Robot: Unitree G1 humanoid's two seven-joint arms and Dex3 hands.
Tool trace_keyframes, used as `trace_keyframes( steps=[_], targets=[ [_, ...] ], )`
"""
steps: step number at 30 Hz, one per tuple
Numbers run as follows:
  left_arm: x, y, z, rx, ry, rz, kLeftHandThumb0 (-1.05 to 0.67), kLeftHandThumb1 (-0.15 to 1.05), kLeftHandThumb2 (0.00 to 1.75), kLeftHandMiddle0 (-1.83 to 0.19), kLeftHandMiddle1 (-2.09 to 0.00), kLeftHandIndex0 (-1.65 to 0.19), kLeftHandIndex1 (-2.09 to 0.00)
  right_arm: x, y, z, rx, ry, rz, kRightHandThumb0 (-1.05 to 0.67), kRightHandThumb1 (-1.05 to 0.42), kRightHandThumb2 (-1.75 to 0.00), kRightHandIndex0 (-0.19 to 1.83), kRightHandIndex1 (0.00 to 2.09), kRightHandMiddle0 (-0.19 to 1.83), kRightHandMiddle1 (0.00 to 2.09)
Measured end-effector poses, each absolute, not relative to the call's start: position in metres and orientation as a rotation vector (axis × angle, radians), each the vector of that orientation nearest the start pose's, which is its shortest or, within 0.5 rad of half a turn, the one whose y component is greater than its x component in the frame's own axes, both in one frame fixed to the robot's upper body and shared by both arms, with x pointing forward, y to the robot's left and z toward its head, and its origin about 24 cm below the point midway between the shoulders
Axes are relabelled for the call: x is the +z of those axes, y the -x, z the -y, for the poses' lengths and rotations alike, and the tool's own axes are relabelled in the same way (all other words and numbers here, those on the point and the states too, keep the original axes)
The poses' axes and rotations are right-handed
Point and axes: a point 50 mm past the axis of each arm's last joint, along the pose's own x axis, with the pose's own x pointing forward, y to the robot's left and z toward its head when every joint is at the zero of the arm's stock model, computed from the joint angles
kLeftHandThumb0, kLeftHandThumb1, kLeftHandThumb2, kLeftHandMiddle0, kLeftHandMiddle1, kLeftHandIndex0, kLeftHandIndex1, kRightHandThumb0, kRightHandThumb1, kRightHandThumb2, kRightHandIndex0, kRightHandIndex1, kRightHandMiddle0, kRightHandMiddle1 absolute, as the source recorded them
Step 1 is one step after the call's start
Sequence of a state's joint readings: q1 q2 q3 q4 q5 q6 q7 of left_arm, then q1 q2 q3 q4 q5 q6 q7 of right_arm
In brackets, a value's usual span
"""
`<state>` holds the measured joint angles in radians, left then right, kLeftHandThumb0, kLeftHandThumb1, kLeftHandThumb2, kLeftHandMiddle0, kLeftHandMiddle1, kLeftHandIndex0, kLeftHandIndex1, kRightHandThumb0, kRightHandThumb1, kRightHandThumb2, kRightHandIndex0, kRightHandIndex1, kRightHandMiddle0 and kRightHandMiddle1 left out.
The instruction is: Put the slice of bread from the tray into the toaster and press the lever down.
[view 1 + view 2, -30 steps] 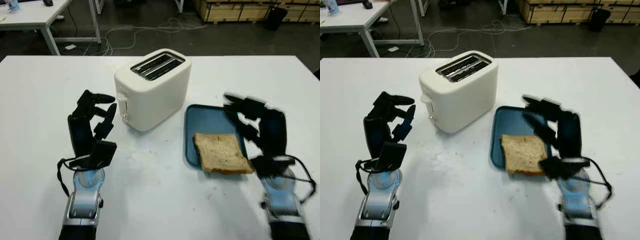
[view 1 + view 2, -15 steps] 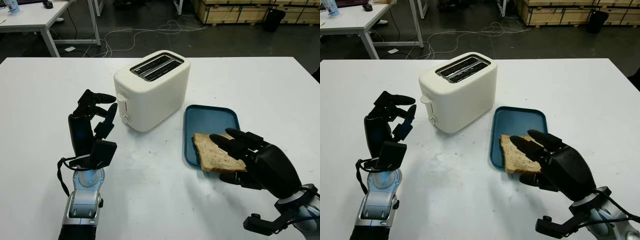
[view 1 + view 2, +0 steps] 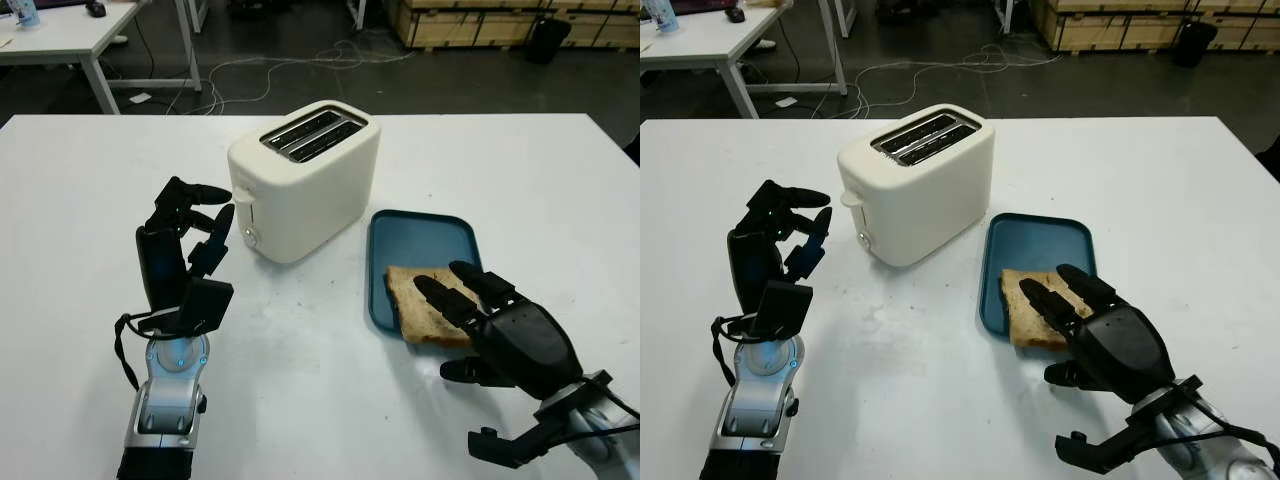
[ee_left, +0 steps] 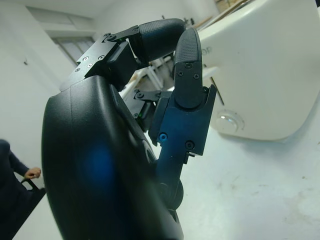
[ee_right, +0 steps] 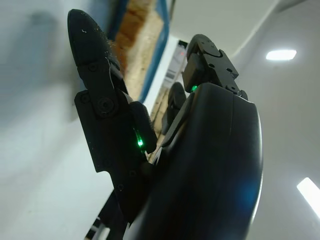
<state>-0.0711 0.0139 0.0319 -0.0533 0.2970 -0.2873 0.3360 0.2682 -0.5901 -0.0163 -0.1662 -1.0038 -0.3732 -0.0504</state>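
Both hands are glossy black with jointed three-finger shells and small screws. The left hand (image 3: 185,245) sits on a silver wrist with a blue light and looped black cable; the right hand (image 3: 500,325) shows a green light.

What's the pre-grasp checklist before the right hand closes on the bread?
1. Slice of bread reachable: ok. It lies at the near end of the blue tray, overhanging the near edge.
2. Right hand placed for the grasp: ok. Fingers reach over the slice's near right corner, thumb low beside it on the table side.
3. Bread already gripped: not yet. Fingers and thumb are still spread open.
4. Toaster slots free: ok. Both top slots look open, nothing in them.
5. Toaster lever up: ok. It sits near the top of its slot.
6. Left hand out of the way: ok. Raised left of the toaster, holding nothing.
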Motion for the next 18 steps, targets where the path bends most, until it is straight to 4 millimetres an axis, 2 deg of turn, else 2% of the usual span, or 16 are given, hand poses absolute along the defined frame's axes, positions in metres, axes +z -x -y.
trace_keyframes(
  steps=[10, 14, 16, 17, 18],
  targets=[
    [0.101, -0.256, -0.162, 0.315, -0.242, 0.456, -0.45, 0.92, 0.36, -0.64, -1.62, -0.57, -1.25, 0.048, -0.203, 0.221, 0.319, 1.558, 0.267, -0.63, -0.89, -0.01, 0.35, 0.05, 0.32, 0.04],
    [0.101, -0.256, -0.162, 0.315, -0.242, 0.457, -0.45, 0.92, 0.36, -0.64, -1.63, -0.56, -1.26, 0.045, -0.205, 0.222, 0.295, 1.565, 0.317, -0.54, -0.92, -0.04, 0.60, 0.11, 0.51, 0.07],
    [0.101, -0.256, -0.162, 0.315, -0.242, 0.457, -0.45, 0.92, 0.37, -0.64, -1.62, -0.56, -1.25, 0.042, -0.206, 0.223, 0.274, 1.586, 0.385, -0.48, -0.92, -0.10, 0.83, 0.14, 0.67, 0.07],
    [0.101, -0.256, -0.162, 0.315, -0.242, 0.457, -0.44, 0.92, 0.36, -0.63, -1.62, -0.56, -1.26, 0.040, -0.206, 0.224, 0.264, 1.591, 0.417, -0.46, -0.92, -0.12, 0.92, 0.17, 0.74, 0.08],
    [0.101, -0.256, -0.162, 0.315, -0.242, 0.458, -0.44, 0.92, 0.36, -0.64, -1.62, -0.56, -1.26, 0.039, -0.206, 0.224, 0.258, 1.596, 0.446, -0.44, -0.92, -0.16, 0.85, 0.63, 0.86, 0.07]
  ],
)
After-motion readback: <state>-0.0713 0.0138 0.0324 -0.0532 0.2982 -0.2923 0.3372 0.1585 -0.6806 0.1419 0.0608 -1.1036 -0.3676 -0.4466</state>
